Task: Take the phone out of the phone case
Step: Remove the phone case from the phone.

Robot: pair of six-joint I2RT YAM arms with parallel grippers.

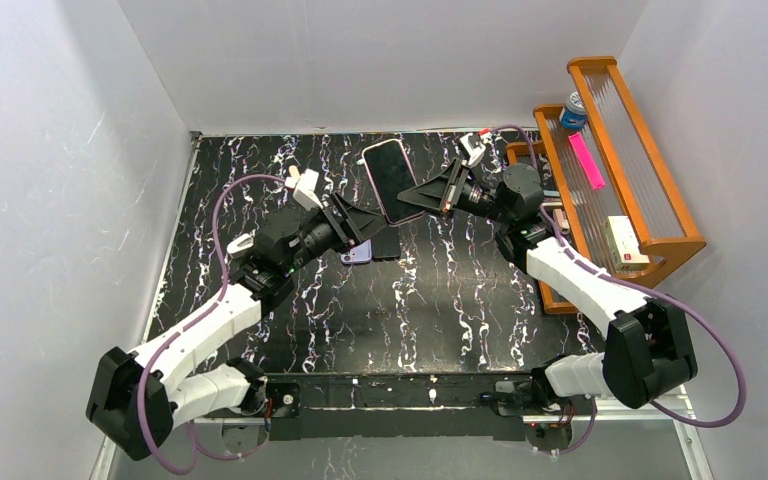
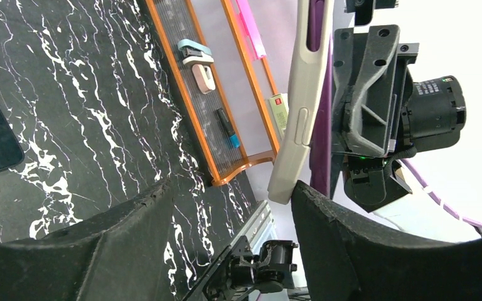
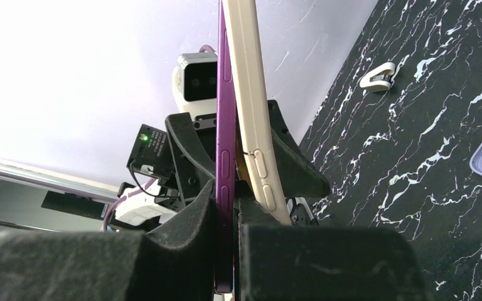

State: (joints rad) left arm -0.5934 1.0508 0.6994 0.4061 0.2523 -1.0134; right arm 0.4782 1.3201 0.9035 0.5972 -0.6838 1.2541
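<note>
My right gripper [image 1: 430,192] holds a purple phone [image 1: 392,182] flat above the table's back middle. In the right wrist view its fingers [image 3: 188,226] are shut on the phone's purple edge [image 3: 223,125], and the cream case [image 3: 251,113] stands peeled away from the phone on the right side. My left gripper [image 1: 360,226] is open just left of the phone. In the left wrist view [image 2: 231,191] the case's lower corner [image 2: 289,169] sits at the tip of one finger [image 2: 351,238], with the purple phone [image 2: 321,81] behind it.
A second dark phone [image 1: 386,246] and a lilac case [image 1: 357,253] lie on the table under the left gripper. An orange rack [image 1: 620,190] with small items stands at the right. A small white clip [image 3: 376,76] lies on the marble top.
</note>
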